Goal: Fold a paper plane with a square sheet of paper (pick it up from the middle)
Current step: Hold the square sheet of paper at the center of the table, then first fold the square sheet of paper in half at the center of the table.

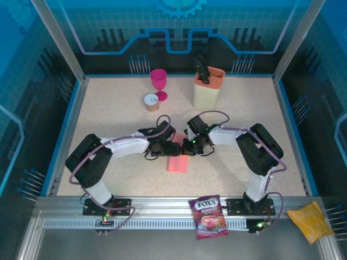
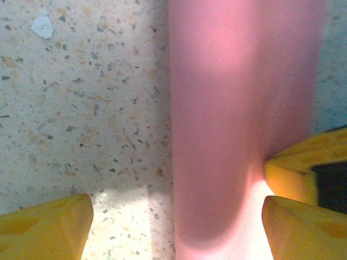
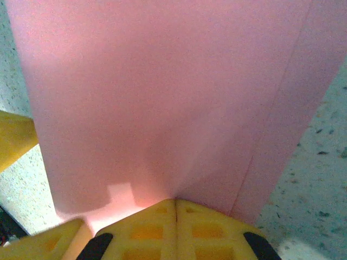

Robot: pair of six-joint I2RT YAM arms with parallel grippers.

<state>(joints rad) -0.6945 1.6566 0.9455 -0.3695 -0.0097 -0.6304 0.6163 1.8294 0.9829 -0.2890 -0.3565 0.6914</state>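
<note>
A beige speckled table (image 1: 119,114) edged in blue sits inside translucent blue walls (image 1: 108,27) printed with circuit lines, framed by slanting aluminium posts (image 1: 57,38). A slotted metal rail (image 1: 157,208) lines its near edge.

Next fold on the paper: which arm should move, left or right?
Probably left. The right gripper is shut on the paper, anchoring it. The left gripper is open over the paper, so it looks free to press the crease.

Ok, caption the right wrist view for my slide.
Right gripper pinches the creased pink paper sheet near its middle, speckled table beyond.
</note>
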